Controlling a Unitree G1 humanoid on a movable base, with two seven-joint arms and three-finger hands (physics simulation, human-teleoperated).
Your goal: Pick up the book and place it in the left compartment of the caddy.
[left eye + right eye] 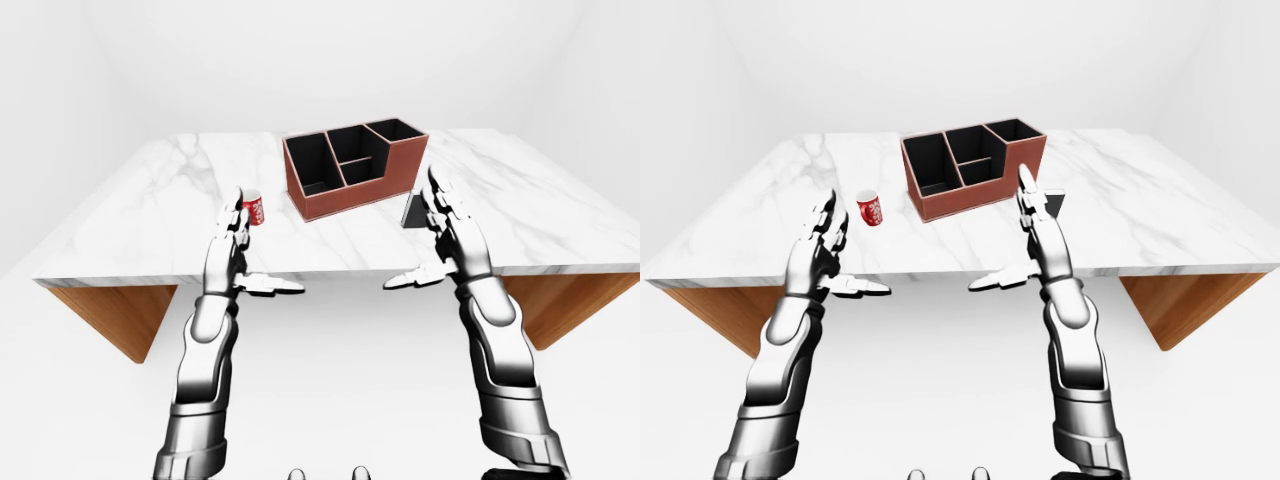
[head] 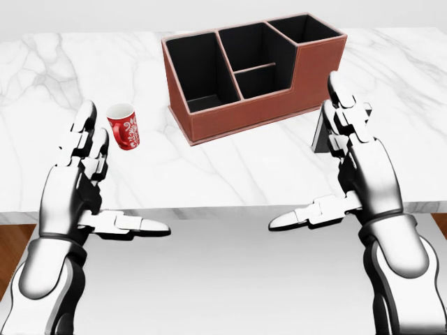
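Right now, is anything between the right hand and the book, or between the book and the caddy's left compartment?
Nothing visible blocks either. The open right hand overlaps the book in the head view. The caddy sits left of the book; its left compartment looks empty. The red cup stands well aside.

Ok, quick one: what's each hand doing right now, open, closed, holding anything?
Left hand: open, empty, near the red cup.
Right hand: open, in front of the book, not holding it.

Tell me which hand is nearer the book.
Right. In the head view the right hand is open with its fingers overlapping the book. The left hand is open far off at the view's left, beside the red cup.
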